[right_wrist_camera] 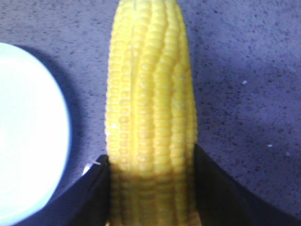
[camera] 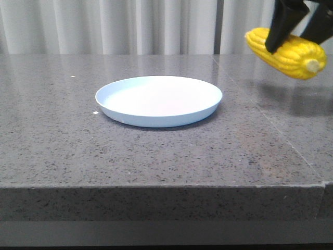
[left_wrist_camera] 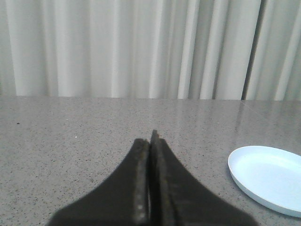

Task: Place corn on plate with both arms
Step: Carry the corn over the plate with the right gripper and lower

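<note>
Your left end effector (left_wrist_camera: 150, 141) has two matte black fingers (left_wrist_camera: 136, 188) tapering to thin tips with rough, grainy inner edges. Your right end effector (right_wrist_camera: 151, 188) shows angular black fingers (right_wrist_camera: 221, 197), plain and unmarked.

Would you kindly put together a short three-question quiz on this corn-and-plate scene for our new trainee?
1. True or false: the corn already rests on the plate.
2. Which gripper holds the corn? A) left B) right C) neither
3. Fill in: the fingers of the left gripper are pressed ____ with nothing between them.

Key:
1. False. The corn is held in the air, right of the plate in the front view.
2. B. The right gripper has a finger on each side of the cob.
3. Together.
</note>
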